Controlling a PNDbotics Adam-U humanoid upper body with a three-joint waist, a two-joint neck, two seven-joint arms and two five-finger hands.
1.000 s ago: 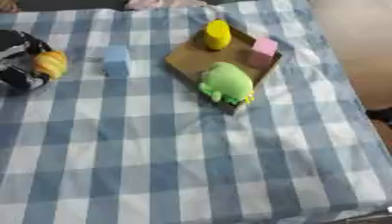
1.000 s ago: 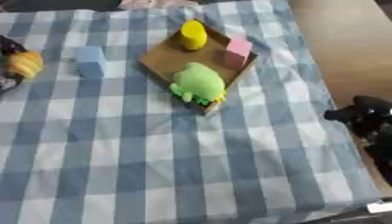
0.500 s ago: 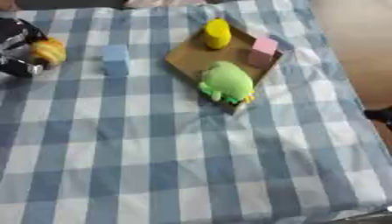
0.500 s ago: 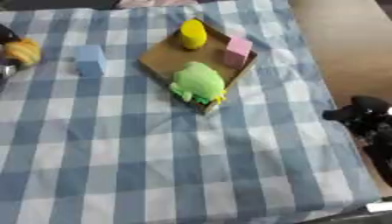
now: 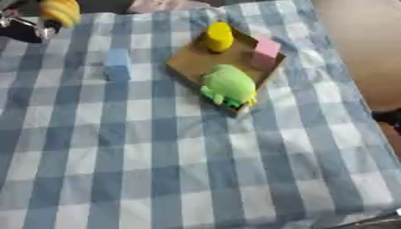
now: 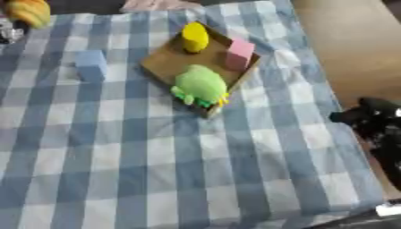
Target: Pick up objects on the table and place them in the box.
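Observation:
A flat brown box [image 5: 188, 62] lies on the checked cloth at the back centre. In it are a yellow object [image 5: 219, 36], a pink block [image 5: 266, 47] and a green plush toy [image 5: 228, 86] that overhangs the box's near edge. A light blue block [image 5: 117, 65] stands on the cloth to the left of the box. At the far left corner my left hand [image 5: 25, 29] is shut on an orange-yellow object [image 5: 59, 10], held above the cloth. My right hand [image 6: 379, 121] shows as a dark shape beyond the table's right edge.
The blue-and-white checked cloth [image 5: 172, 170] covers the whole table. A pinkish item [image 5: 160, 5] lies at the far edge behind the box. Bare floor lies past the table's right side.
My left hand has carried the orange-yellow object up and away toward the far edge, and slightly right. The right hand, the blue block and the box's contents have stayed put.

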